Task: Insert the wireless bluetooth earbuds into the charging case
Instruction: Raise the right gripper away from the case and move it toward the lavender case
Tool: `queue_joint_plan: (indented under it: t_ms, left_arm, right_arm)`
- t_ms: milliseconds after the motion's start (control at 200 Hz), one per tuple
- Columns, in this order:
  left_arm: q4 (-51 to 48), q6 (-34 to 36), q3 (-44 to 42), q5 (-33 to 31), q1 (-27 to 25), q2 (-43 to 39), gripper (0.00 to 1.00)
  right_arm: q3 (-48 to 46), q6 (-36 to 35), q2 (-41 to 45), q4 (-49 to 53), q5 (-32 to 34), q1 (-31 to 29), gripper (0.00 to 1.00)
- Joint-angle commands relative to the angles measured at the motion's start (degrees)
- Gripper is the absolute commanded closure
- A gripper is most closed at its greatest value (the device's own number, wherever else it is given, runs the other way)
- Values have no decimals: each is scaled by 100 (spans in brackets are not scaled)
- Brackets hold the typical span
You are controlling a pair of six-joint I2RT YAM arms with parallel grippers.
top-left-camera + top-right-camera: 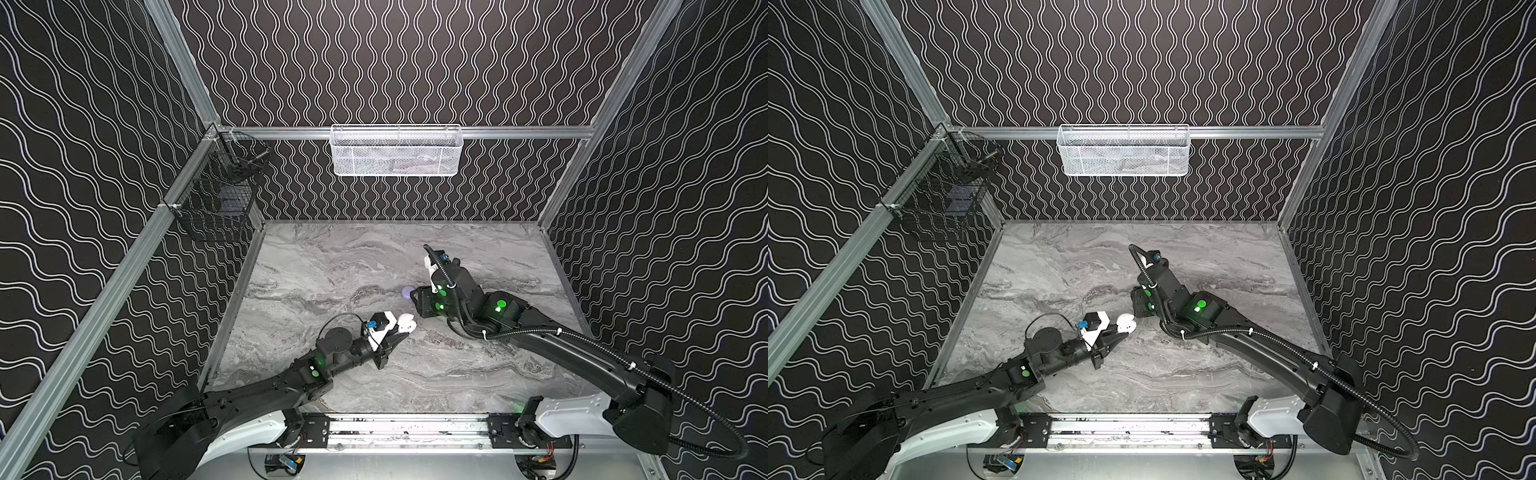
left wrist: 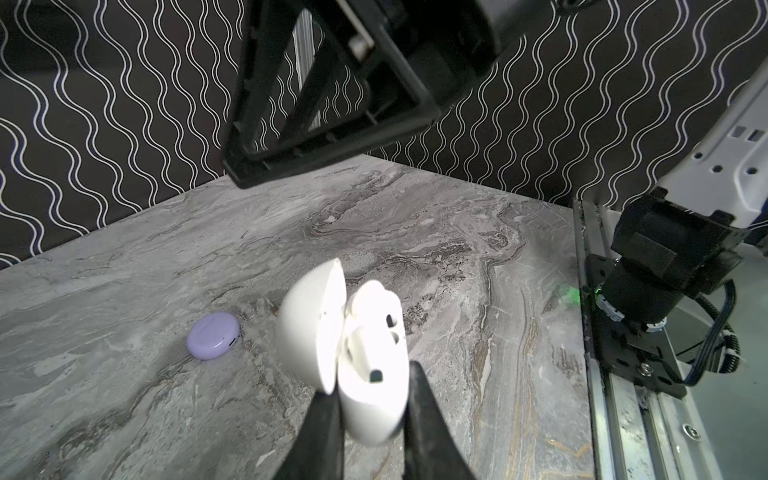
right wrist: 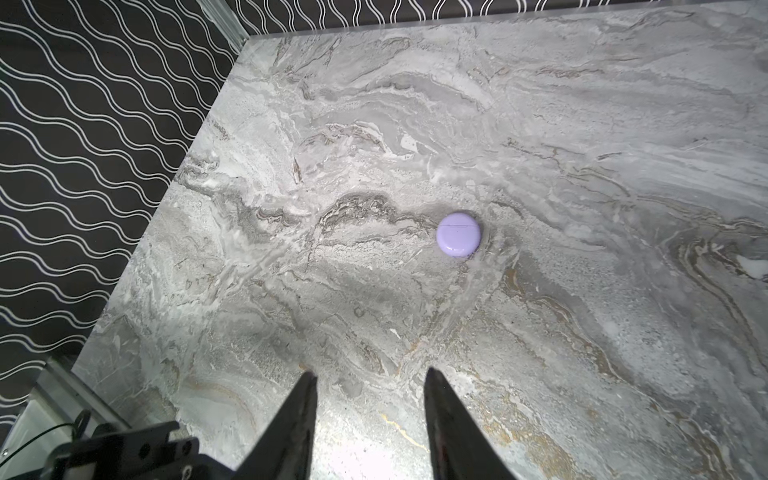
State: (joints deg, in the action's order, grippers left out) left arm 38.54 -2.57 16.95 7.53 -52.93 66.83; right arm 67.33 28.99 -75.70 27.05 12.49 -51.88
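Black wavy-lined walls (image 1: pixel 395 62) — grey marbled tabletop (image 1: pixel 332 257) — white mesh basket (image 1: pixel 397 151) on the back rail (image 1: pixel 519 132).

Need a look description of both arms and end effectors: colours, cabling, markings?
The left arm and right arm are black with white base covers and round green markers at joints. A black corrugated conduit runs along the right arm; a thin black wire loops at the left wrist. The left end effector and right end effector each have two tapered black fingers.
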Motion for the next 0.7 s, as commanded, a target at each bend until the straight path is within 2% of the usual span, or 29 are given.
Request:
queue_joint_plan:
  t_ms: [0,480,696]
  left_arm:
    - [-64,249,95,-242,-114,21,100]
    - [-308,573,208,-647,-479,39,100]
    - [-330,614,204,-696,-517,29,100]
  right_arm:
    - [99,-150,-64,68,-290,44,55]
    - [377,-394,-675,110,-1064,152,57]
    - [351,-394,-832,47,-1205,151,57]
